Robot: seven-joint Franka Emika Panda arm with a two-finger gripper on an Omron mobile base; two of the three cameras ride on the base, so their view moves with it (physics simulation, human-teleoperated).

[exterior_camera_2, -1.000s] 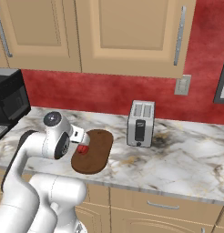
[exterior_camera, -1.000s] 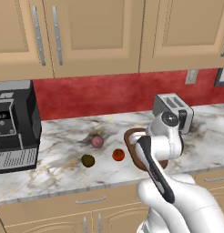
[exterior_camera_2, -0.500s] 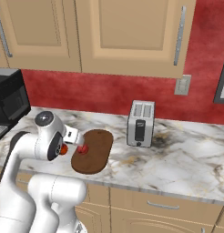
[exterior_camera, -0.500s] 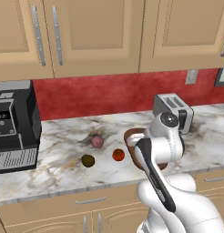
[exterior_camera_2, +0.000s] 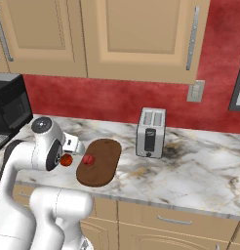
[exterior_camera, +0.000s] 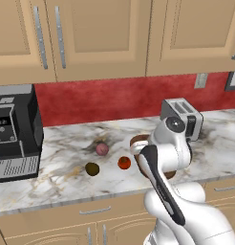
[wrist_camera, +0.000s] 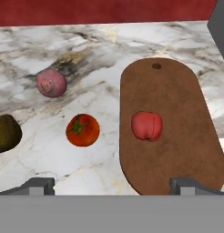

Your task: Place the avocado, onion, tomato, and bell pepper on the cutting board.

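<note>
A red bell pepper [wrist_camera: 146,125] is lying on the dark reddish-brown cutting board [wrist_camera: 177,95] on a marbled kitchen counter [wrist_camera: 100,59], left of the board's middle in the hand view, as the robot's gripper [wrist_camera: 112,184] is hanging above with its jaws spread wide and nothing between them. The tomato [wrist_camera: 82,129] is sitting on the stone just beside the board's left edge, clear of it. The pinkish onion [wrist_camera: 51,83] is resting farther up and left of the tomato, and the dark avocado [wrist_camera: 5,133] is lying at the left edge, well apart from the board. A silver toaster [exterior_camera_2: 150,132] is standing near the board's far end, against the red wall.
</note>
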